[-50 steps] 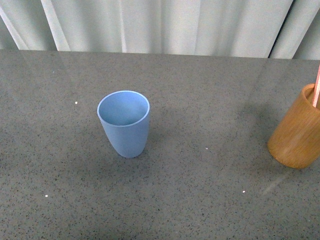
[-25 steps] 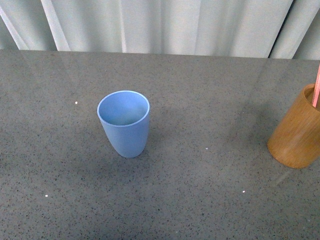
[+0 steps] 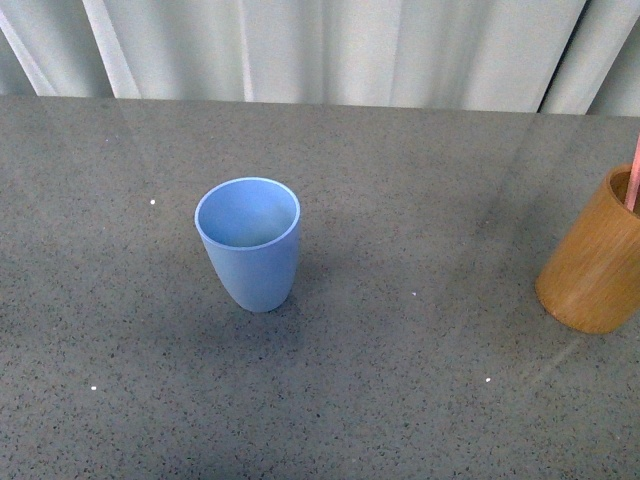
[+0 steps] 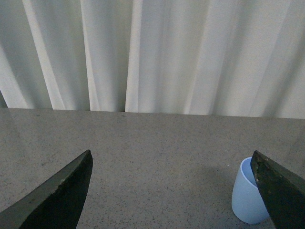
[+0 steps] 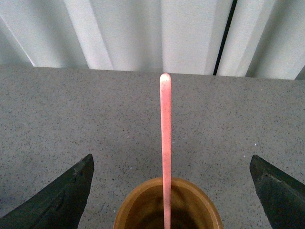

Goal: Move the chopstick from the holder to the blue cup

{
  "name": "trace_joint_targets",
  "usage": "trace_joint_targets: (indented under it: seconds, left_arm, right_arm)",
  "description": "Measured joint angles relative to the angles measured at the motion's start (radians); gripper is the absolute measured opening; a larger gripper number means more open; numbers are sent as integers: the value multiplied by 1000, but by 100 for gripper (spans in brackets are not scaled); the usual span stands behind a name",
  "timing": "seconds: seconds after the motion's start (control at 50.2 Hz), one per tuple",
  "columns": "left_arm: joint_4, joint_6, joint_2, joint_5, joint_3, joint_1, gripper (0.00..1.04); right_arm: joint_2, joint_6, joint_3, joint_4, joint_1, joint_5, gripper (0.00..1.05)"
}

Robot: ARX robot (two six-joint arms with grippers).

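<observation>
**Item 1. Chopstick** [image 5: 165, 143]. Pinkish-red, thin, straight, rounded tip. It stands in the holder, lower end hidden inside. In the front view only a short length shows at the right edge of the frame, rising above the holder's rim. In the right wrist view it stands midway between the two dark fingers, apart from both.

**Item 2. Holder** [image 3: 588, 268]. Tan-orange wooden cylinder, smooth-sided, upright at the right edge of the front view, partly cut off by the frame.

**Item 3. Right gripper** [image 5: 171, 157]. Claw released, jaws spread wide, holding nothing. It is lined up on the chopstick from above the holder's mouth.

**Item 4. Blue cup** [image 3: 249, 262]. Light blue tumbler, upright and empty, left of centre in the front view and well apart from the holder.

**Item 5. Left gripper** [image 4: 171, 155]. Claw released, jaws spread wide, holding nothing. The blue cup shows beside one finger, partly covered by it.

**Item 6. Table** [image 3: 400, 400]. Grey speckled surface carrying both vessels. A pale pleated curtain [image 3: 320, 50] fills the upper band of the front view.

**Step in hand (judged).** The approach to the pick: the chopstick is not yet gripped or lifted, so the transfer proper has not begun.

**Next move (judged).** Advance the right gripper until the shaft sits between the pads, close on it above the rim, then draw it straight up so it clears the holder without tipping it.

**Markings.** No brand, label or writing can be read on any item.
</observation>
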Motion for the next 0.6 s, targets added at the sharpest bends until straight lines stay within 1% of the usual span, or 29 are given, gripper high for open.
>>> trace_joint_targets:
  seconds: [0.598]
  left_arm:
    - [0, 0, 0, 0, 0, 0, 98]
  right_arm:
    - [228, -13, 159, 53, -40, -25, 95]
